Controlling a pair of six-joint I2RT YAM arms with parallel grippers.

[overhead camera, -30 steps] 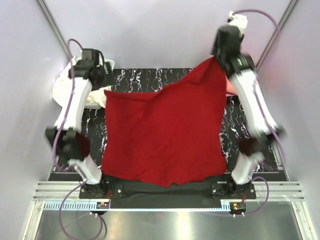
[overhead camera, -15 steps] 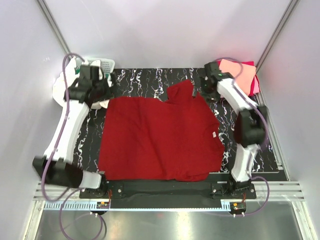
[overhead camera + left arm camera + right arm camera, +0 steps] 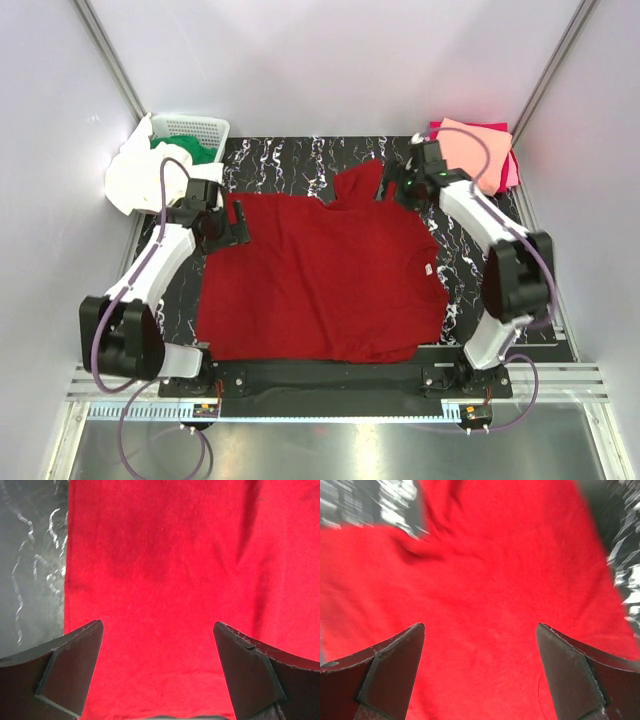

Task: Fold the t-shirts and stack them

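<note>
The dark red t-shirt (image 3: 320,275) lies spread flat on the black marbled table (image 3: 290,155), with one sleeve bunched at its far edge (image 3: 360,185). My left gripper (image 3: 238,222) is open and empty just above the shirt's far left corner; in the left wrist view (image 3: 158,670) red cloth (image 3: 175,580) fills the space between the jaws. My right gripper (image 3: 398,185) is open and empty over the far right shoulder; in the right wrist view (image 3: 480,672) it hovers above the cloth (image 3: 495,605). Folded salmon pink (image 3: 475,145) and magenta (image 3: 512,172) shirts lie stacked at the back right.
A white lattice basket (image 3: 195,126) stands at the back left with the green shirt (image 3: 185,150) in it and the white shirt (image 3: 130,180) draped over its side. White walls close in on both sides. Bare table shows in the left wrist view (image 3: 30,555).
The dark red shirt, held up by the right gripper a second ago, now lies flat on the table. The right gripper has let go, and both have dropped low, open.
</note>
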